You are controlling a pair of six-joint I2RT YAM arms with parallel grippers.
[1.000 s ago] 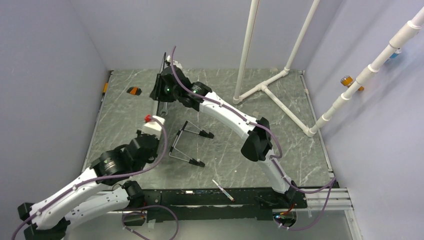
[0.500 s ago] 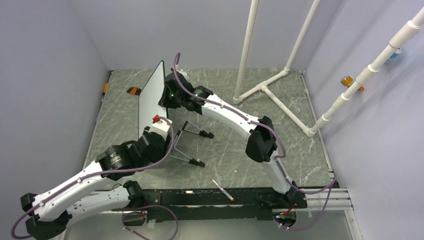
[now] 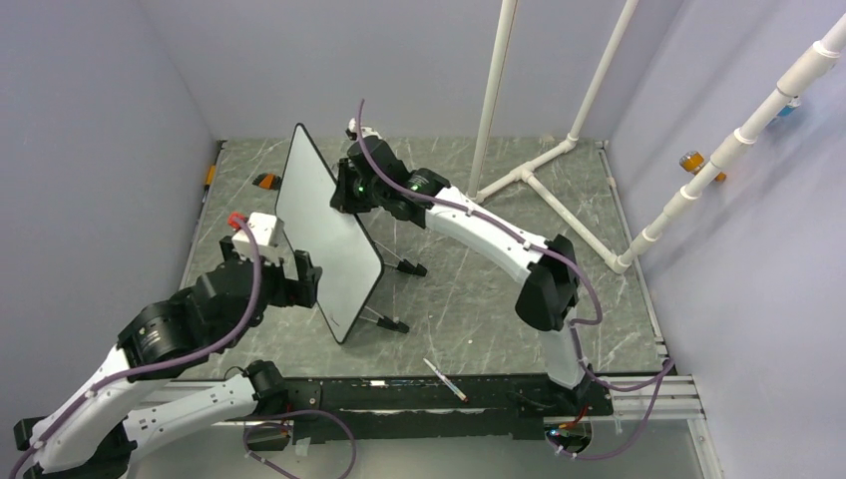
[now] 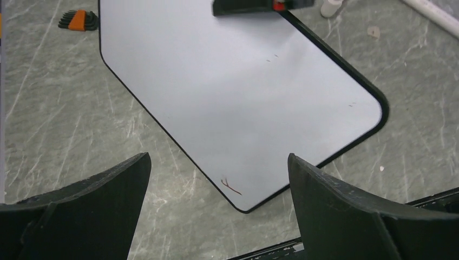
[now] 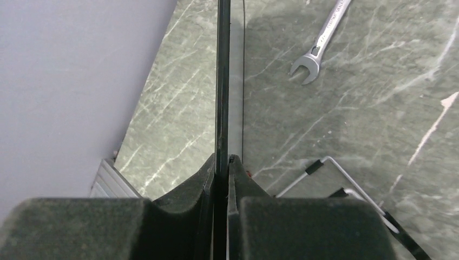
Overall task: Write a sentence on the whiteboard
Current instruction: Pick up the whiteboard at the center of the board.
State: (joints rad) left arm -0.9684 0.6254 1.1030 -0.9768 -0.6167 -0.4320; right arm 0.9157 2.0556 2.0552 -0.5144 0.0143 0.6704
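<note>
1. The flat rectangular whiteboard with rounded corners and a thin dark rim [image 3: 329,235] stood on edge and tilted, left of centre on the mottled grey-green stone-patterned table [image 3: 479,309]. It was between the two arms, with its white face turned toward the left arm.
2. The black padded right fingers [image 5: 233,179] were pressed together on the far upper rim of the whiteboard. From the right wrist the rim appeared edge-on, a dark line running straight out from between them.
3. The black left fingers [image 4: 335,206] were spread as wide as they go and gripped nothing. They faced the white surface from the near side and were clear of it.
4. Of the sentence, only a short reddish-brown marker stroke [image 4: 231,186] showed, just inside the board's lowest corner. The rest of the face was blank apart from a few faint specks.
5. A bent-wire stand with small black feet [image 3: 397,267] lay on the table just behind the board's lower edge. Whether the board leaned on it or on the table alone could not be made out.
6. Other items on the table:
   - a thin marker pen [image 3: 444,379] at the near edge, well apart from the board
   - an orange-and-black hex key set [image 4: 78,20] beyond the board's far corner
   - a silver open-ended spanner [image 5: 322,40] beside the board
   - a white plastic pipe frame [image 3: 544,175] at the far right
</note>
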